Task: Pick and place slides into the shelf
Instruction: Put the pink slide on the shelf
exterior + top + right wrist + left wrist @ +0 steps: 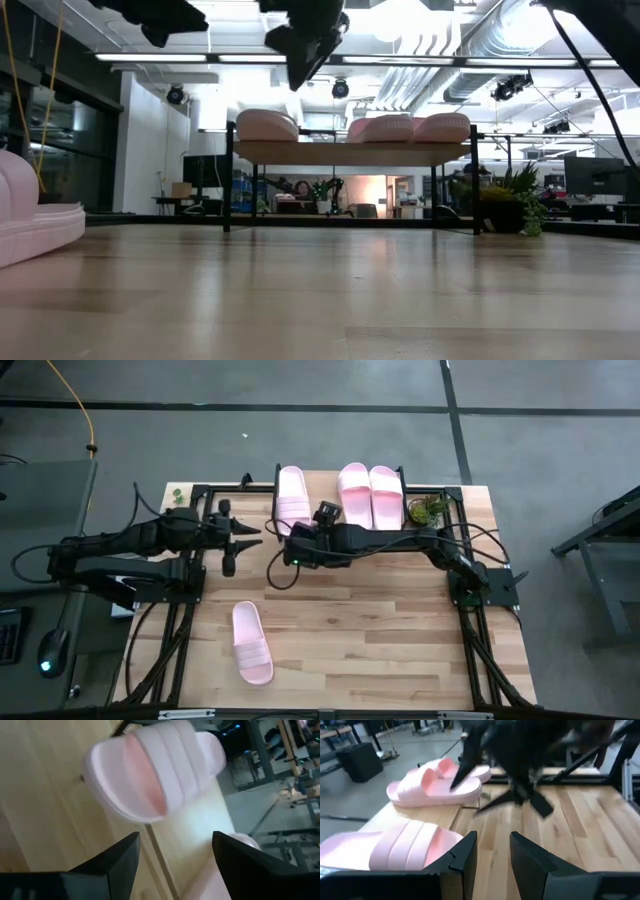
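Three pale pink slides rest sole-down on the shelf point(330, 510) at the table's far edge: one at its left end point(292, 495), two side by side further right point(353, 490) point(386, 495). Another slide point(252, 643) lies on the tabletop near the front left, strap up. My right gripper point(175, 840) hovers open just in front of the shelf's left slide point(155, 770), with nothing between its fingers. My left gripper point(492, 855) is open and empty above the table's left side, facing the right gripper point(520, 770).
A small potted plant point(430, 510) stands at the shelf's right end. Black frame rails point(170, 630) run along both sides of the table. Bare wood point(380, 640) stretches across the middle and near right of the table.
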